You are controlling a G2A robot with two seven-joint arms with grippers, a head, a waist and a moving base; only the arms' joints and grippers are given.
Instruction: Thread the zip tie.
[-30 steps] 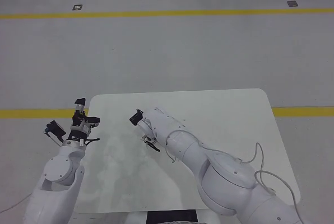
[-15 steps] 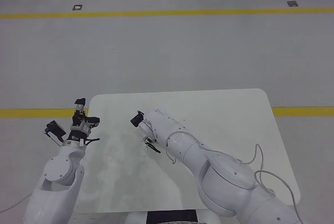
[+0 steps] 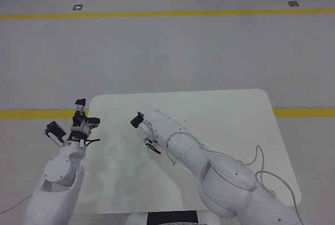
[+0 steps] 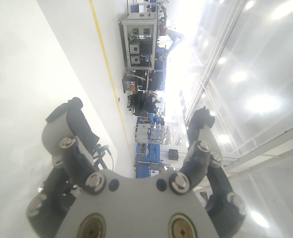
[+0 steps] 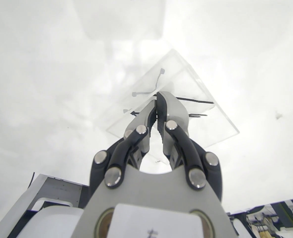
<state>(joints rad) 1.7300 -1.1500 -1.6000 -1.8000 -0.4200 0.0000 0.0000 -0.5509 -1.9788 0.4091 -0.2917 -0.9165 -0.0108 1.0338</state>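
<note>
the right pincer [image 5: 157, 99] is closed, its two fingers pressed pad to pad with no gap visible between them. the fingertips [image 5: 164, 100] come down right at the near end of a thin black zip tie [image 5: 196, 101], which runs straight out from them; whether the tie is actually pinched between the pads cannot be told. a second zip tie [image 5: 198, 115], also black, lies just beside the first and roughly parallel to it, partly hidden behind the fingers, with a small head showing on their other side. beyond the tips is a paler grey curved strip [image 5: 157, 80]; it could be another tie or a shadow, and the view does not settle it. all of these sit on a clear box or stand, a raised transparent thing standing on the white tabletop [image 5: 62, 50]. in the top view the right pincer [image 3: 152, 148] is tucked under its own arm, over the left-centre part of the tabletop [image 3: 223, 112].

the left pincer [image 4: 139, 107] is spread wide, with nothing between its fingers. in the top view it [image 3: 84, 112] sits at the tabletop's left edge, well apart from the right pincer and the ties. a yellow floor stripe [image 3: 21, 113] runs past the tabletop on that side.
</note>
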